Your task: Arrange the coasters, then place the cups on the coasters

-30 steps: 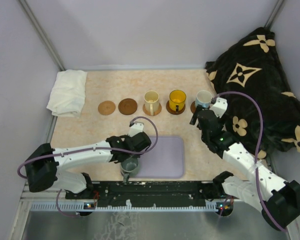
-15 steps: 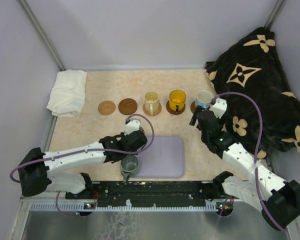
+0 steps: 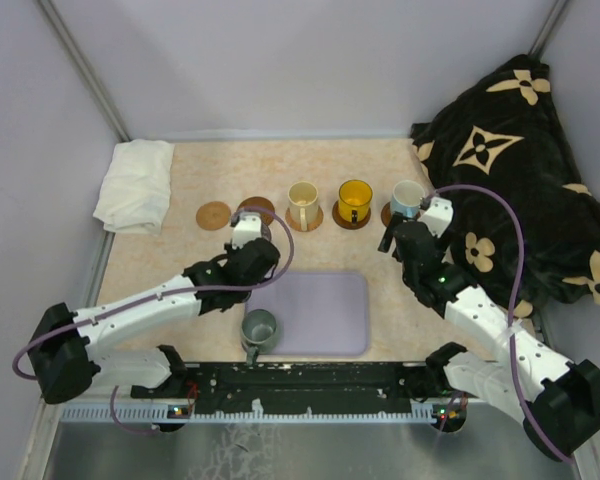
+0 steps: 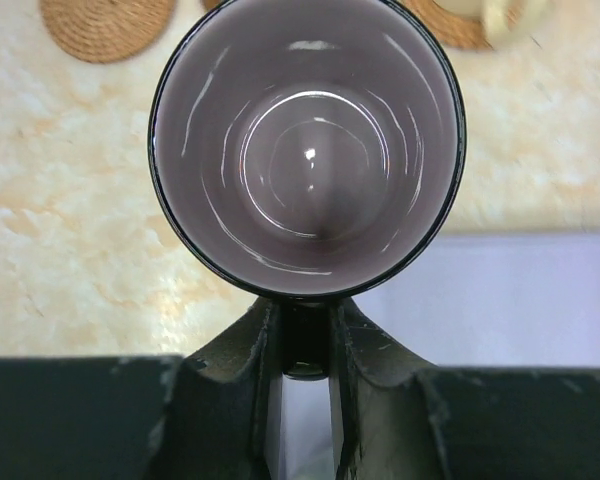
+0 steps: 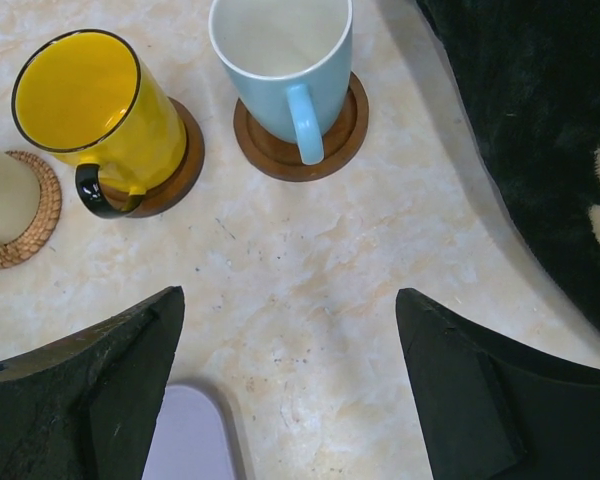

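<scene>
Purple-grey cup [image 4: 305,150] — clamped by its handle in the left end effector [image 4: 305,345], over the bench [image 4: 60,230] between the lavender tray [image 4: 500,300] and a tan coaster [image 4: 105,20]. Right end effector [image 5: 290,390] released, jaws wide — hovering near the blue-handled cup [image 5: 285,60], which sits on a dark coaster [image 5: 270,160].

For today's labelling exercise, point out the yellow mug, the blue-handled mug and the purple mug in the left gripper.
yellow mug [image 5: 75,92]: right wrist view, on its yellow inside.
blue-handled mug [image 5: 265,100]: right wrist view, on its outer wall.
purple mug [image 4: 305,150]: left wrist view, on its inner floor.
</scene>
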Robot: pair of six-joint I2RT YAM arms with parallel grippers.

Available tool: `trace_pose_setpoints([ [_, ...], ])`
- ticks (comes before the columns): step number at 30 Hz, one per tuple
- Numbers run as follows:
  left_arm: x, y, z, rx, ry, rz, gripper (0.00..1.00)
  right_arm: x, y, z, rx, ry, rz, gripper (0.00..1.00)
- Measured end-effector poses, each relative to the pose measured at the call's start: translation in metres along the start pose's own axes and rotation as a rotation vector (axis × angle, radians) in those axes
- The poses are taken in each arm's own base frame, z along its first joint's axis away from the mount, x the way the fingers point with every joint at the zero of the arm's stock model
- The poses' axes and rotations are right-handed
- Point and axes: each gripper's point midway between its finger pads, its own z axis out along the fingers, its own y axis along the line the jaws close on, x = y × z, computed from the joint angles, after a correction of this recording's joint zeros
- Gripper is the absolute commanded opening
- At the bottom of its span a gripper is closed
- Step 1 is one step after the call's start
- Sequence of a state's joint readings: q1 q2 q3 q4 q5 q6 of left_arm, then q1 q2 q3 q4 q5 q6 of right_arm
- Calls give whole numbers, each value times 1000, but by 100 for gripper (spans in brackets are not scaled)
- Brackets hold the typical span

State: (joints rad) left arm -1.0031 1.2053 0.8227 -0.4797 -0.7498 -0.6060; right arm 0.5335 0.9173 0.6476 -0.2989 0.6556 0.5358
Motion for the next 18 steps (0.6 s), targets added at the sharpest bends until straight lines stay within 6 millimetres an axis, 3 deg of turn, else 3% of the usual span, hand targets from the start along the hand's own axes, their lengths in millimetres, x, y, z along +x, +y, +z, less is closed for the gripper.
trace_pose_setpoints([
  [7,-31,37,39,-118,-50,-71,0,11,-3,1,1,22,-15,86],
  [18,-76,37,91,-116,-100,-60,0,15,-5,0,-3,29,-18,86],
])
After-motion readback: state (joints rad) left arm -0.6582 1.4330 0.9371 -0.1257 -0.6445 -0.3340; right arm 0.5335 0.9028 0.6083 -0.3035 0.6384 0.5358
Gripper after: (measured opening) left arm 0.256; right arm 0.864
